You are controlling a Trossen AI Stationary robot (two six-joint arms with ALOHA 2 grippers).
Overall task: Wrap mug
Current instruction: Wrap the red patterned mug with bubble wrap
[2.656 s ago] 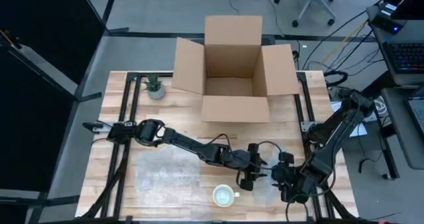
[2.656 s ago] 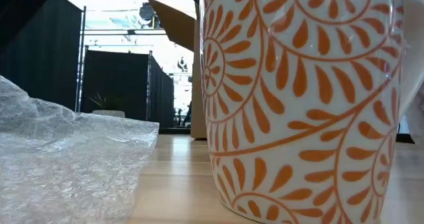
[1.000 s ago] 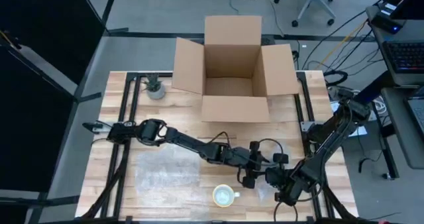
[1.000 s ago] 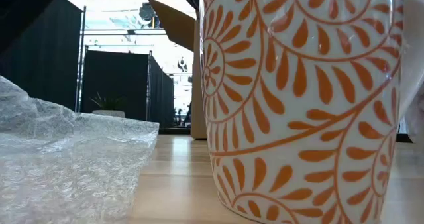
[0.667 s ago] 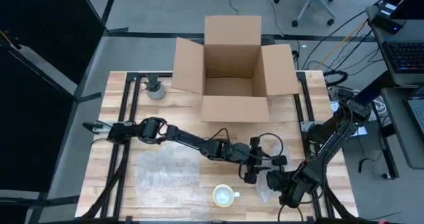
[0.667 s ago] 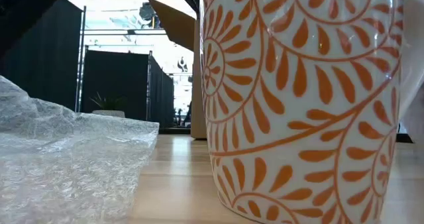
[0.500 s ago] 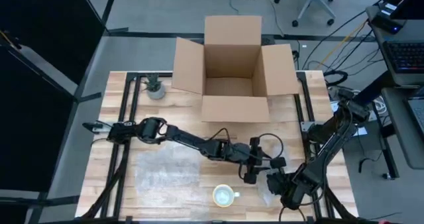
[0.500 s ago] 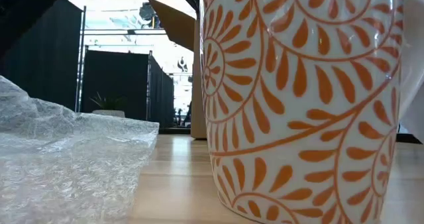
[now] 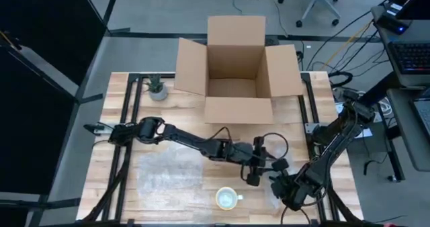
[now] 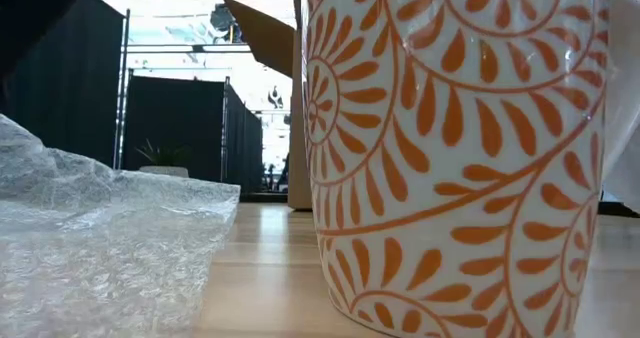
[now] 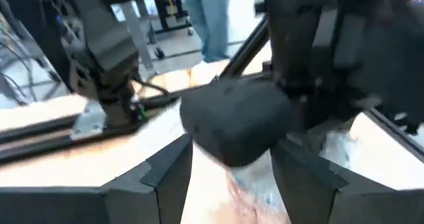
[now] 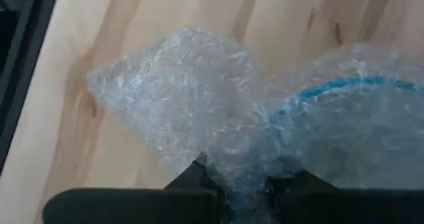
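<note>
The mug (image 9: 228,199), white with orange swirls, stands upright near the front edge of the table (image 9: 114,129), right of a sheet of bubble wrap (image 9: 168,174). The right gripper (image 12: 240,184) sits low by the front right corner, its fingers pinched on a second piece of bubble wrap (image 12: 218,111) bunched on the wood. The left gripper (image 9: 250,178) hovers just beside it, fingers apart. An open cardboard box (image 9: 235,66) sits at the back edge, a small potted plant (image 9: 156,87) near the back left corner.
</note>
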